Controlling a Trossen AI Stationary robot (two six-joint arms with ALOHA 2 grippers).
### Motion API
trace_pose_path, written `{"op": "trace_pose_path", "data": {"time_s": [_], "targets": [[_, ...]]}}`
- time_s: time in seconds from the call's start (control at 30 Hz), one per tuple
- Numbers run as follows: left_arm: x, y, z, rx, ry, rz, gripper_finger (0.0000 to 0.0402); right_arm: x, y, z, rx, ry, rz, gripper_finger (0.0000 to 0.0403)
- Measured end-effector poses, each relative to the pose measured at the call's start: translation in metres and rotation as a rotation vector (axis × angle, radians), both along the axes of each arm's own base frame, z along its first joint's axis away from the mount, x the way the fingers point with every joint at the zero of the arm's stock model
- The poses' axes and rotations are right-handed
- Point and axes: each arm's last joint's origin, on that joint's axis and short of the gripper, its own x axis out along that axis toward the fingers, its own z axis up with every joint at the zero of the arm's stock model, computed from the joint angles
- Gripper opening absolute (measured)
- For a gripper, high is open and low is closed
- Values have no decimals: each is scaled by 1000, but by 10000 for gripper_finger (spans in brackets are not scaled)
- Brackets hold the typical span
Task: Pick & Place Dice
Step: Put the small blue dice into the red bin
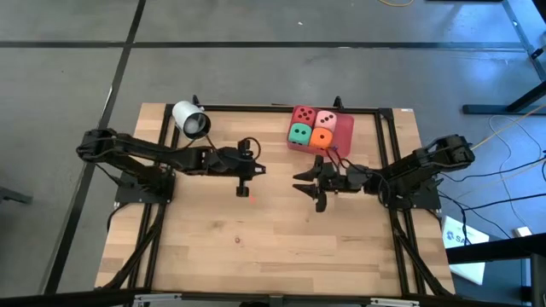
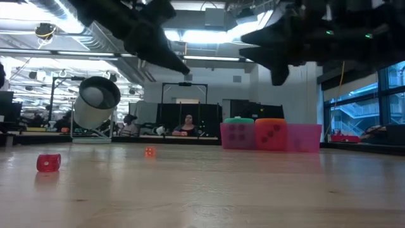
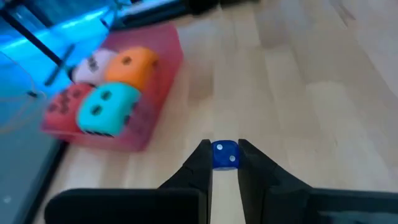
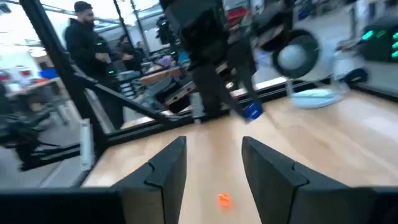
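My left gripper (image 3: 224,145) hangs above the wooden table (image 1: 273,256), near its middle, and its fingers pinch a small blue die with white pips (image 3: 225,157). The four big soft dice, red (image 1: 303,113), pink (image 1: 325,118), green (image 1: 299,133) and orange (image 1: 321,137), sit together in the flat pink-red tray (image 1: 345,128), at about 1 o'clock from the table's middle. I judge the step is to carry the blue die to my right gripper and hand it over. To do it well I would hold the pinch firm and open only once my right gripper has closed on the die. My right gripper (image 4: 214,142) moves toward the left one from 3 o'clock, fingers spread and holding nothing. The high view does not show the blue die; only the wrist views do. The low view shows a tiny red die (image 2: 49,163) and a tiny orange die (image 2: 150,152) lying on the table, well apart, and the white cylinder (image 2: 96,101) at the far side.
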Motion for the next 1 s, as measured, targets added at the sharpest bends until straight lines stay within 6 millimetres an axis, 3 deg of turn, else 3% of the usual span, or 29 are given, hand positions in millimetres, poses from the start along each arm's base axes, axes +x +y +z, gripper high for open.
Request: {"op": "trace_pose_path", "data": {"time_s": [0.2,0.37,0.77,1.0], "targets": [[-6,-2,11,100,-24,2,36,27,-15,16,73,59,15,155],[-8,-13,12,218,-8,47,36,38,-30,15,143,51,20,155],[-10,-33,15,372,-12,86,35,57,-56,-18,376,-97,198,155],[-9,-35,18,384,-37,63,39,84,-57,-23,386,-142,318,155]]}}
